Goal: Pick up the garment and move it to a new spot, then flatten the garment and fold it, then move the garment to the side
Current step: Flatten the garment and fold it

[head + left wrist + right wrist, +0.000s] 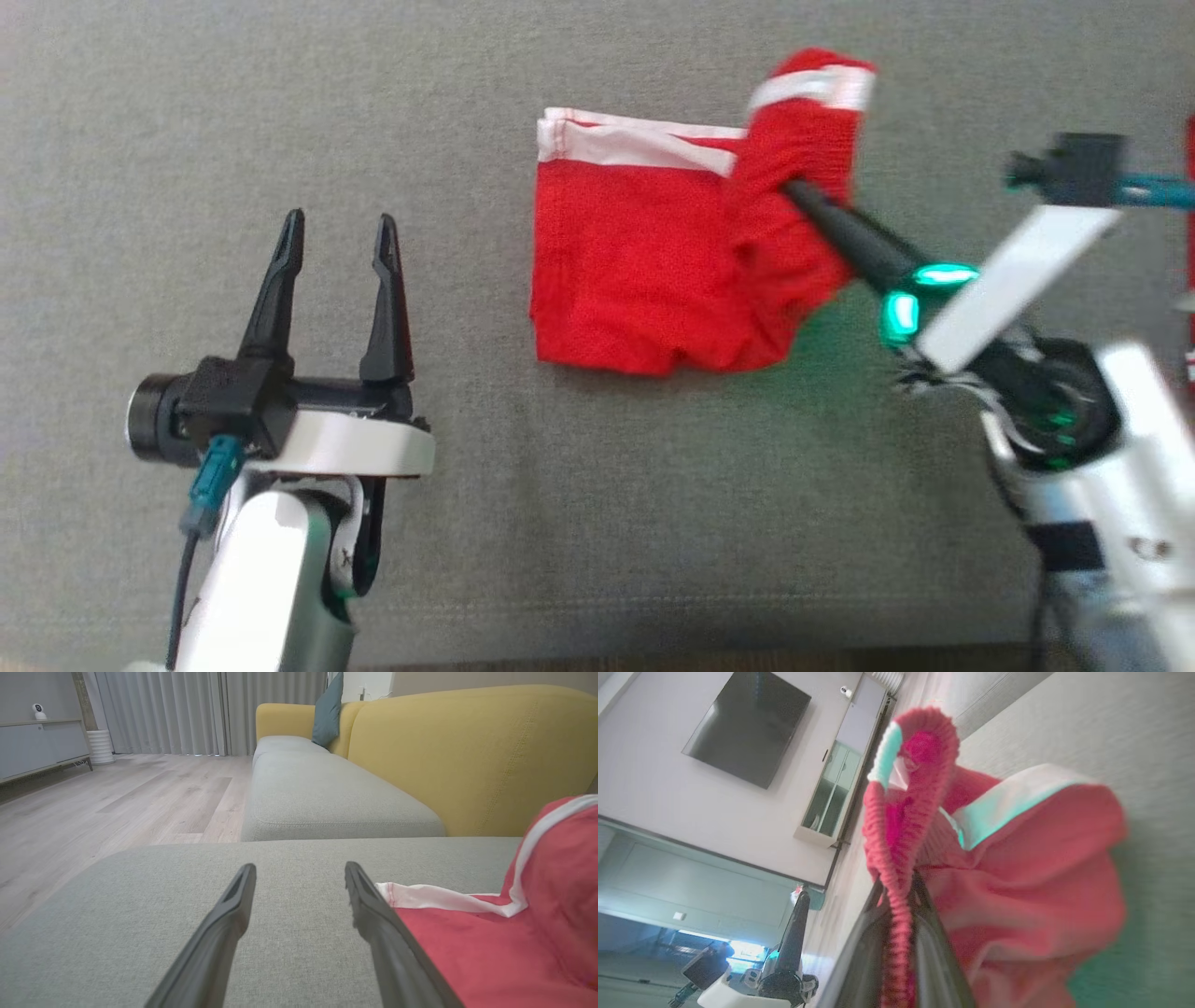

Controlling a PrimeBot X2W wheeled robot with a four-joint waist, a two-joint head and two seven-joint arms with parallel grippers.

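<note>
Two arms in the shot and one red garment to share. It lies on a grey sofa cushion, a bit right of centre and toward the top of the head view, with a white band along its upper edge. Most of it lies flat. The right-hand part is bunched and stands up off the cushion, and that's where the right jaws are: they reach in from the right edge of the frame, fingers pressed together on a fold of the red cloth. The right wrist view backs that up, since the knit edge runs straight down between the two fingers and the rest of the cloth billows toward the right of the frame.

Over at the lower left of the head view the left jaws stand wide apart, fingers pointing up the frame with nothing between them, well apart from the garment. In the left wrist view the red cloth takes the lower right corner, showing past the right-hand finger. A yellow sofa back and a teal pillow sit across the top, with wood floor at the left.
</note>
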